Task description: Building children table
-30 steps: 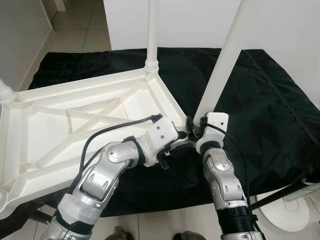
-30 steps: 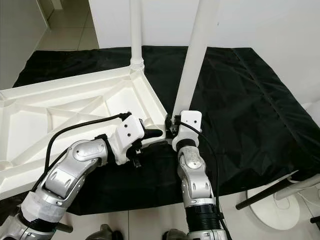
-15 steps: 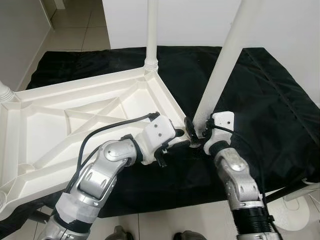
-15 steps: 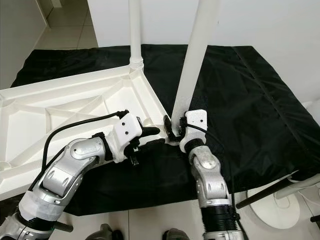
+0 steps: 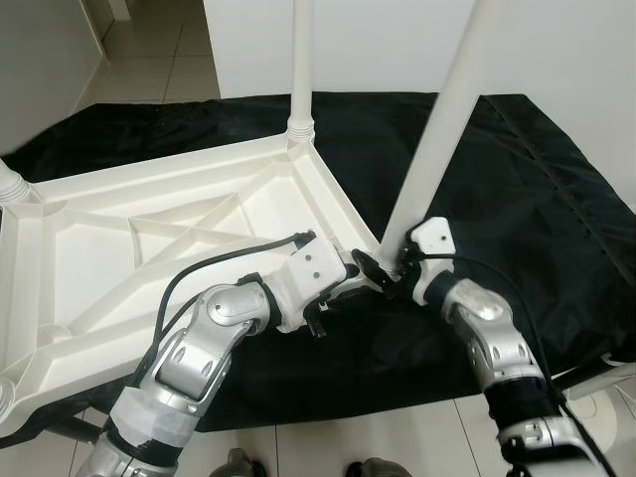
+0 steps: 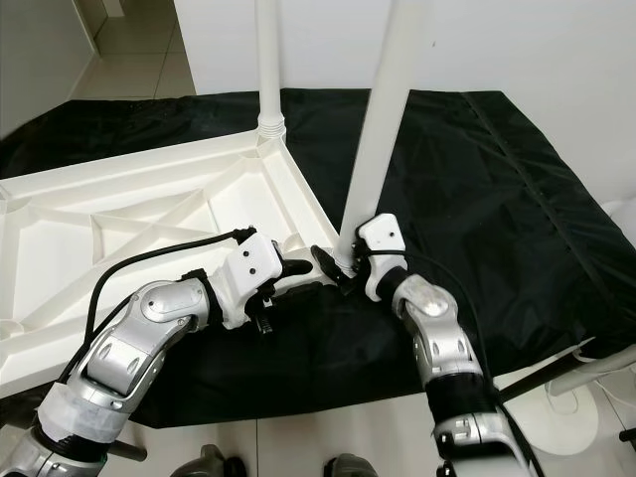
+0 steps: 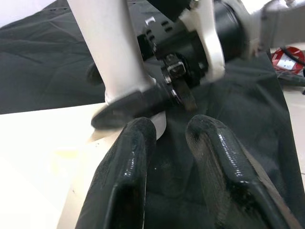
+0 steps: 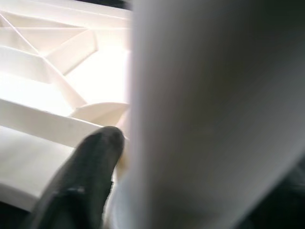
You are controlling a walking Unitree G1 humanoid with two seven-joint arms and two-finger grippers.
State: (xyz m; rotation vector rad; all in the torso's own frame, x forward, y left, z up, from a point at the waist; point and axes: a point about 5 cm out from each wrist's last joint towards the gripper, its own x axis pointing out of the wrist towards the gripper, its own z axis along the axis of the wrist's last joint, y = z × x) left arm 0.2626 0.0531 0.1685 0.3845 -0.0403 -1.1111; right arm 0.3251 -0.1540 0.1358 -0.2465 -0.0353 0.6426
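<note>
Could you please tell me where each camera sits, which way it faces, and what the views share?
Head eyes: look down on the upturned white plastic tabletop on black cloth; both silver arms show.
Left wrist: along the left gripper toward the white tubular leg and the right gripper.
Right wrist: close against that leg; one black finger.
Shared: the leg's base.

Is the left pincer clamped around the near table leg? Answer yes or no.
No: in the left wrist view the left pincer is open beside the table corner, while the right pincer holds the near leg at its base.
</note>
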